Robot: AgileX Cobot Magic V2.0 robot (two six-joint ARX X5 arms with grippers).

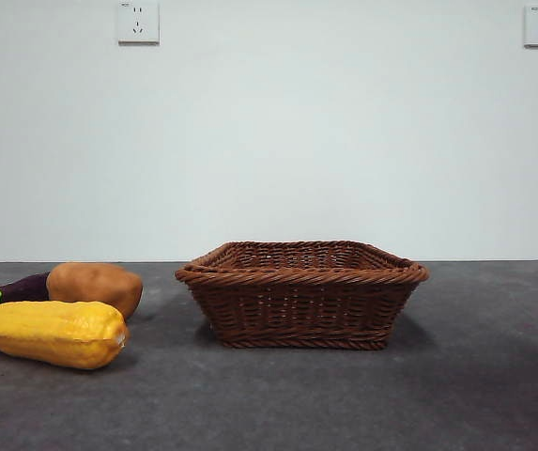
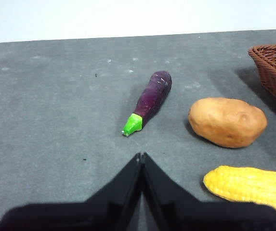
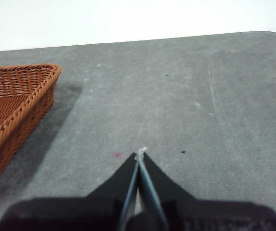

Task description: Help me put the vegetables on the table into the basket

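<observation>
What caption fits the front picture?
Corn, potato and eggplant wait beside the basket.

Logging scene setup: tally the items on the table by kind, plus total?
corn cob: 1
potato: 1
eggplant: 1
basket: 1, nothing visible inside it
Total: 4, all three vegetables still lying on the table beside the basket.

Soft even light, faint shadows beside the basket.
</observation>
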